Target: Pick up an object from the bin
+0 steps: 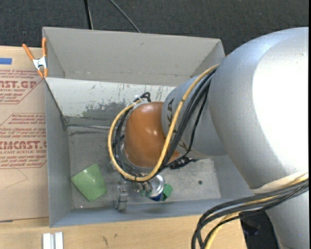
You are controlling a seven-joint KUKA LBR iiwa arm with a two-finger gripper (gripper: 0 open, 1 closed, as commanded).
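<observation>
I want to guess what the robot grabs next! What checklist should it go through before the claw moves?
1. Claw down inside the bin, near its front wall: ok.
2. Green cup lying apart from the claw: ok.
3. Shiny blue and green thing clear of the arm: not ok, partly tucked under it.
4. Claw holding anything: cannot tell.
5. Claw lined up over one thing: cannot tell.

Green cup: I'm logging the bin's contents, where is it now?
In the camera view, the green cup sits on the floor of the bin near its lower-left corner, left of the claw and apart from it.
</observation>
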